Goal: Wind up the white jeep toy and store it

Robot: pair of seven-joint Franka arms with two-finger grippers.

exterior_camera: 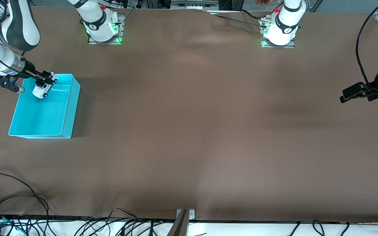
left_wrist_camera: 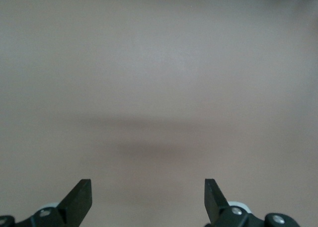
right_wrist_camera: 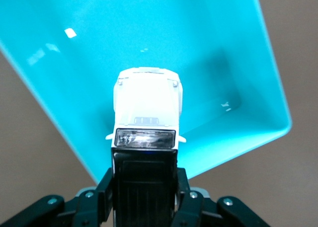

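**Mia:** Where is the white jeep toy (exterior_camera: 43, 88) sitting right now?

**Ben:** It is not sitting at all. The right gripper (exterior_camera: 47, 78) is pinching it by its black roof end, fingers shut tight on both sides, and it is hanging in the air over the blue bin (exterior_camera: 65, 129).

**Mia:** Which part of the bin is under it?

**Ben:** Start at the bin's wall closest to the front camera: nothing is lying there. Go up the floor and it is bare too. The jeep is hanging over the end closest to the robots' bases (back end over that rim, I am guessing).

**Mia:** Which way is the jeep pointing?

**Ben:** Its long side is running straight out from the fingers, nose first and tipping down into the bin (right_wrist_camera: 268, 78). You are seeing that best in the right wrist view, where the jeep's white front is showing against the blue bin.

**Mia:** So is there room to let go?

**Ben:** I am thinking not yet. The walls are meeting in a corner right under the jeep's back end, so going straight down does not look safe.

**Mia:** And the other arm?

**Ben:** The left gripper (exterior_camera: 353, 92) is waiting over bare table at its own end, fingers (left_wrist_camera: 79, 199) wide open, holding nothing.
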